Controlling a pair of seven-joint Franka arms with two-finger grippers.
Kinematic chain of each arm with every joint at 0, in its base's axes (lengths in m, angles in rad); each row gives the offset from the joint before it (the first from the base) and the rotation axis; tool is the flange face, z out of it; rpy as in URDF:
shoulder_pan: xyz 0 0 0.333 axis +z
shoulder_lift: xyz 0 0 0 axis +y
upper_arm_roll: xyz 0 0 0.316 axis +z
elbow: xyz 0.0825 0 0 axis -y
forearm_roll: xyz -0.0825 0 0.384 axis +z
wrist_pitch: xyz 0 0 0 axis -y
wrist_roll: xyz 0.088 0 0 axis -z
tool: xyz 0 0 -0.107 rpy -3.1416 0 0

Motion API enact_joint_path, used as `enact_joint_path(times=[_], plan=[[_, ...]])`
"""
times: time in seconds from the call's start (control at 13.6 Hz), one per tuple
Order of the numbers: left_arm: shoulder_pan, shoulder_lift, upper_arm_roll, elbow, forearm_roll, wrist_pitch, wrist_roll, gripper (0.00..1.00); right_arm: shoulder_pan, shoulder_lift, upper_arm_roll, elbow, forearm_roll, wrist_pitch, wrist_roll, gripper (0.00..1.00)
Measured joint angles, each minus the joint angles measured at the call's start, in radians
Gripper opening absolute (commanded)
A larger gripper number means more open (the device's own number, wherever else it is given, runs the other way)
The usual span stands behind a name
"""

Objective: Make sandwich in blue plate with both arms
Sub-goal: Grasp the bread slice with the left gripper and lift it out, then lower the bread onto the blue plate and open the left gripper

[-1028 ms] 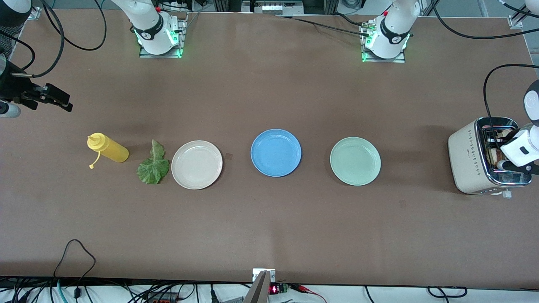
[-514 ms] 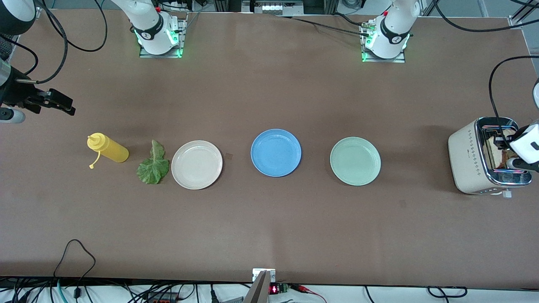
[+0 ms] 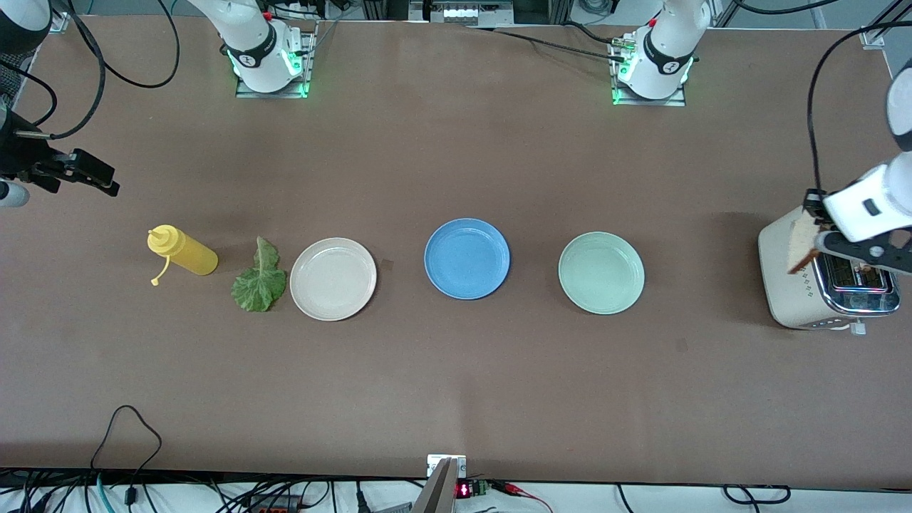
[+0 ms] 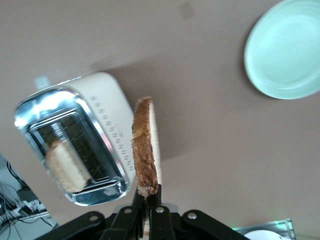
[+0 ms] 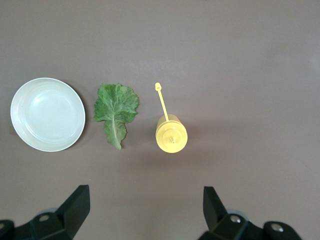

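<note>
Left gripper [image 4: 146, 200] has come up out of the toaster [image 3: 791, 278] since a second ago, when it was down in the slot. It now hangs over the toaster at the left arm's end of the worktop [image 3: 456, 385], fingers pinching a bread slice [image 4: 145, 150] on edge by its upper edge. A second slice [image 4: 65, 167] sits in the other slot.

Meaning: first bread is extracted; next call is the carry to the blue plate [image 3: 467, 258], which is bare, mid-row between the cream plate [image 3: 333, 278] and the mint plate [image 3: 601, 273].

Right gripper [image 5: 145, 210] waits over the right arm's end of the worktop, fingers spread wide, nothing held. Lettuce leaf [image 3: 260, 276] lies flat just beside the cream plate, with the yellow squeeze bottle [image 3: 182, 253] near it.

Risk: the narrow edge grip may let the slice swing or slip.
</note>
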Motion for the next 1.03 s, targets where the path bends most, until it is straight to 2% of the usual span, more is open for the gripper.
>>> enact_joint_path(times=[0.15, 0.29, 0.51, 0.73, 1.03], plan=[[-0.010, 0.021, -0.063, -0.001, -0.002, -0.049, -0.006, 0.01, 0.000, 0.000, -0.001, 0.001, 0.000, 0.008, 0.000, 1.00], [-0.034, 0.062, -0.085, -0.001, -0.045, -0.057, -0.026, 0.01, 0.000, 0.000, -0.002, 0.002, 0.000, 0.012, 0.000, 1.00], [-0.104, 0.150, -0.089, -0.001, -0.222, -0.045, -0.057, 0.01, 0.000, 0.000, -0.002, 0.003, 0.000, 0.013, 0.000, 1.00], [-0.183, 0.239, -0.090, -0.002, -0.444, 0.124, -0.150, 0.01, 0.000, 0.001, -0.002, 0.003, 0.000, 0.013, 0.000, 1.00], [-0.258, 0.359, -0.091, -0.005, -0.815, 0.422, -0.174, 0.01, 0.000, 0.001, -0.002, 0.003, 0.000, 0.013, 0.000, 1.00]])
